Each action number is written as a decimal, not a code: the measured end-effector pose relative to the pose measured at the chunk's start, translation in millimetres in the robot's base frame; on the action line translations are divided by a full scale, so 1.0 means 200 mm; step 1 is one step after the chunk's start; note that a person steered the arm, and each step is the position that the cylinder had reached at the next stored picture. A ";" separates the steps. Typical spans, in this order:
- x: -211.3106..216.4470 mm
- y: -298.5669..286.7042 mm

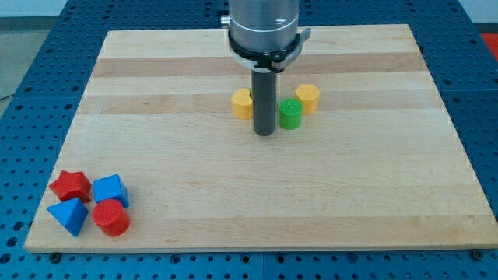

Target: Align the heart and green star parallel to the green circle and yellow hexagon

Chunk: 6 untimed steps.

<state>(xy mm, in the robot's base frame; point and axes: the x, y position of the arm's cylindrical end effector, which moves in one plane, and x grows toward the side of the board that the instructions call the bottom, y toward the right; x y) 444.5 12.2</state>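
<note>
Three blocks sit mid-board near our tip: yellow heart just left, green circle just right, yellow hexagon farther right; we carry no gripper; green star mostly hidden.

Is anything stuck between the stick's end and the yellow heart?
No. My tip sits right beside the yellow heart, on its right in the view, with no block between them. The green circle is on the tip's other side.

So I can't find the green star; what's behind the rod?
Behind my tip only a green sliver shows, between the yellow heart and green circle. The rod covers whatever else is there, so most of the green star is hidden.
</note>
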 end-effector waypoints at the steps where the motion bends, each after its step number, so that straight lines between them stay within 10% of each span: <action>1: 0.00 0.11; 3: 0.01 0.27; 6: -0.08 -0.79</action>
<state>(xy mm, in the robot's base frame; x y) 428.2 -146.5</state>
